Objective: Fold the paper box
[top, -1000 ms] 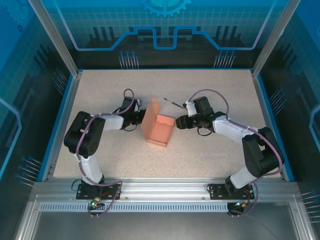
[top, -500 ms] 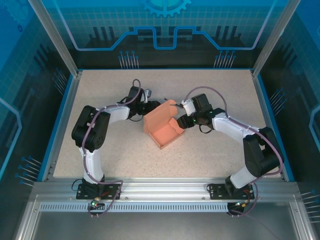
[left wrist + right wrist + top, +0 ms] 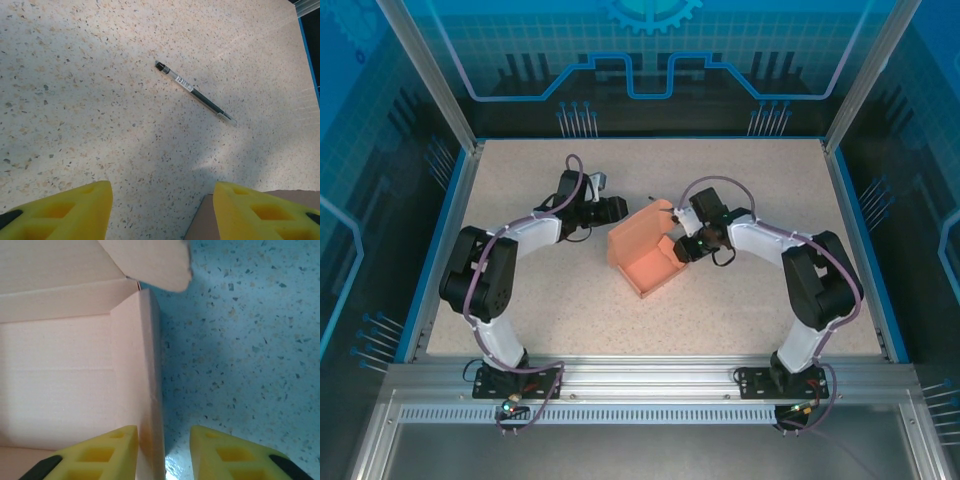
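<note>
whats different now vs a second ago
The paper box has been turned on the table, its open side still up. The left gripper has backed off to the left, open and clear of it. The right gripper has moved in astride the box's right wall, its jaws narrowing. The pen stayed put.

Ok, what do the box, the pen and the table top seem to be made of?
The box looks like thin matte cardboard, salmon-pink, with creased folds and a thin wall edge. The pen seems to be plastic, a clear glossy barrel over a dark core. The table is speckled beige, either stone-like or laminate; I cannot tell which.
</note>
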